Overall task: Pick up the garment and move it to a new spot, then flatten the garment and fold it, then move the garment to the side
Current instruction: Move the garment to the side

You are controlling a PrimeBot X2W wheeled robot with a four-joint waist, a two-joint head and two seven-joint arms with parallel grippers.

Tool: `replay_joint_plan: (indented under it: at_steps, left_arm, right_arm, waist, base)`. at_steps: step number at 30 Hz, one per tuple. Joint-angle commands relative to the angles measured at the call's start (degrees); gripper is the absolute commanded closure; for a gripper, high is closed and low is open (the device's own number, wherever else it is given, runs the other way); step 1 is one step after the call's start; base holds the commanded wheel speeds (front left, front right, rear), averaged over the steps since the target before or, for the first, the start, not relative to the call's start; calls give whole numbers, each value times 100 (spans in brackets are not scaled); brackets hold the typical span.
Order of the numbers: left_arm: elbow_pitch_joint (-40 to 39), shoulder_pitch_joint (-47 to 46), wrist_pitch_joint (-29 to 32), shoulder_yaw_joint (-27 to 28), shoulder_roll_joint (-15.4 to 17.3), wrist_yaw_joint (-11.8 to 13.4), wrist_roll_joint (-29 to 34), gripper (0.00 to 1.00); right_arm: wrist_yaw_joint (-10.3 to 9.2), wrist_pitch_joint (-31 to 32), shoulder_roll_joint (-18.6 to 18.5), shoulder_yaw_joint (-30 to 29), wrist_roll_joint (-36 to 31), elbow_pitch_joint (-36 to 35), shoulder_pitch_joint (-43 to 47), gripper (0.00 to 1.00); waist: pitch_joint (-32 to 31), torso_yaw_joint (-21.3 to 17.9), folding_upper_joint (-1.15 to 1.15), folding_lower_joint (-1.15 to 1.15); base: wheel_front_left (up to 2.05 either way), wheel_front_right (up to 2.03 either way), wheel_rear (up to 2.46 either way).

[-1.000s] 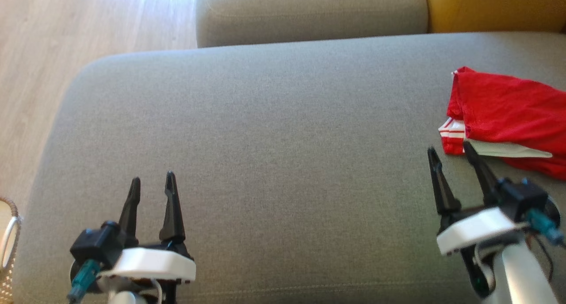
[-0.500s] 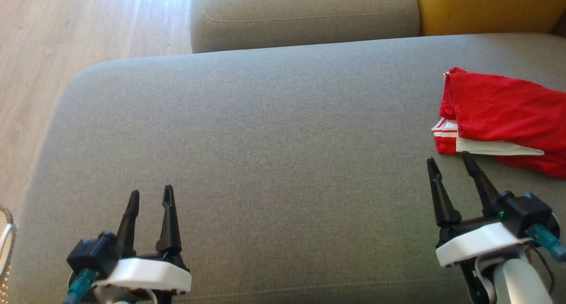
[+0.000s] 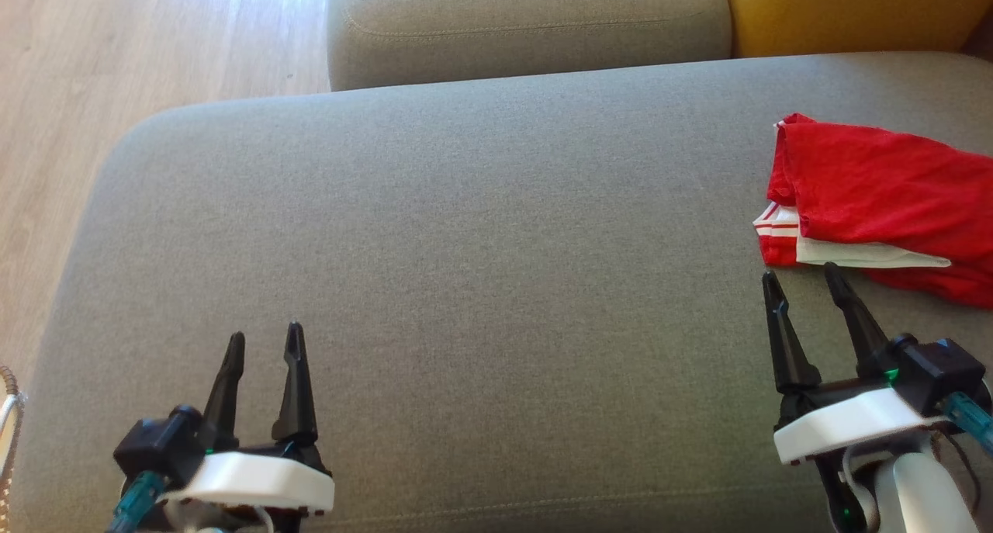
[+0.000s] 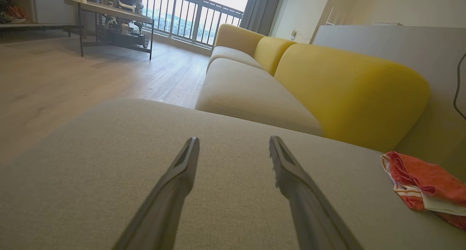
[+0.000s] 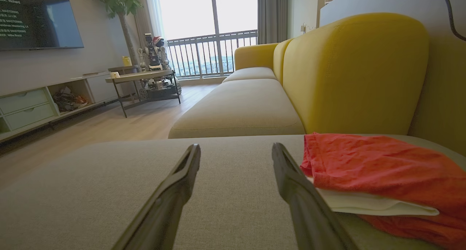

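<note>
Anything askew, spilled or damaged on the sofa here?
Nothing spilled or damaged. The red garment lies loosely folded at the right end of the cushion, a white layer and striped hem poking out unevenly.

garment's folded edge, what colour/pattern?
The garment is red; its edge has white stripes, with a white layer underneath. Head view shows it best.

Red garment [image 5: 382,166] on grey sofa [image 5: 91,199], right gripper [image 5: 236,147] agape

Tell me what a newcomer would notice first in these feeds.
The red garment with white trim lies at the right of the grey seat cushion, just beyond the open right claw. Behind it rises the bright yellow backrest. The left claw, also open, points across bare cushion.
</note>
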Motion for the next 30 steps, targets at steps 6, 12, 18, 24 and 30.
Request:
replay_joint_plan:
  at_steps: [6,12,18,24,30]
  left_arm:
    - [-253,-249,-29,277,3,-49,-54,0]
    - [-275,-244,-29,317,3,-61,-76,0]
    - [-204,-238,-29,320,3,-75,-122,0]
    - [-159,-237,-29,328,3,-86,-164,0]
    - [-166,-229,-29,321,3,-118,-165,0]
  right_arm:
    - [-2,-37,-1,126,7,-208,-177,0]
    - [-2,-37,-1,124,3,-218,-172,0]
    - [-2,-37,-1,132,6,-217,-170,0]
    - [-2,-37,-1,143,1,-211,-159,0]
    - [-2,-37,-1,172,57,-163,-144,0]
  waist:
    - [-5,-5,0,0]
    - [-7,-2,0,0]
    - [-7,-5,0,0]
    - [-6,-2,0,0]
    - [-13,6,0,0]
  base:
    - [0,0,0]
    - [0,0,0]
    - [0,0,0]
    - [0,0,0]
    - [0,0,0]
